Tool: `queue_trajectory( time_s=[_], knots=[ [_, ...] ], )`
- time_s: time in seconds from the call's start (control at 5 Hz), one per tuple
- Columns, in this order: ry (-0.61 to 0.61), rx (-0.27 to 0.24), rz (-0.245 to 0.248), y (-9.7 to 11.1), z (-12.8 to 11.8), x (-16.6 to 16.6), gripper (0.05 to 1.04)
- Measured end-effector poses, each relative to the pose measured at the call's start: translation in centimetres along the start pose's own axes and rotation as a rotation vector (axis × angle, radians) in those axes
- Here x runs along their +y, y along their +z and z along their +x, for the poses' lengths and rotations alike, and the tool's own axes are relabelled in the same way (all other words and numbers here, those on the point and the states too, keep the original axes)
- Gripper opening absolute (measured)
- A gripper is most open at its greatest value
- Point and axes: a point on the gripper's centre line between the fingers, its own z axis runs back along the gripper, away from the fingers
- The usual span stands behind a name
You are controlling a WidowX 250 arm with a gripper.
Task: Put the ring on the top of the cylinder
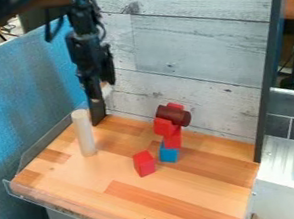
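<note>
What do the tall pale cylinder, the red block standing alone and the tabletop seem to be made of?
The tall pale cylinder: probably bare matte wood, given its even beige tone; plastic is possible. The red block: painted wood or plastic, evenly coloured without visible grain. The tabletop: wood or wood-look laminate, showing strips in differing browns.

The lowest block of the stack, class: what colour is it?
The lowest block is blue, as the camera view shows best.
</note>
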Motion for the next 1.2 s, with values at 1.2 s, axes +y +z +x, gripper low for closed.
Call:
queue_trajectory(
  time_s=[1.2],
  knots=[
    [0.013,-0.22,0.025,-1.3,4.4,2.6,0.75]
  ],
)
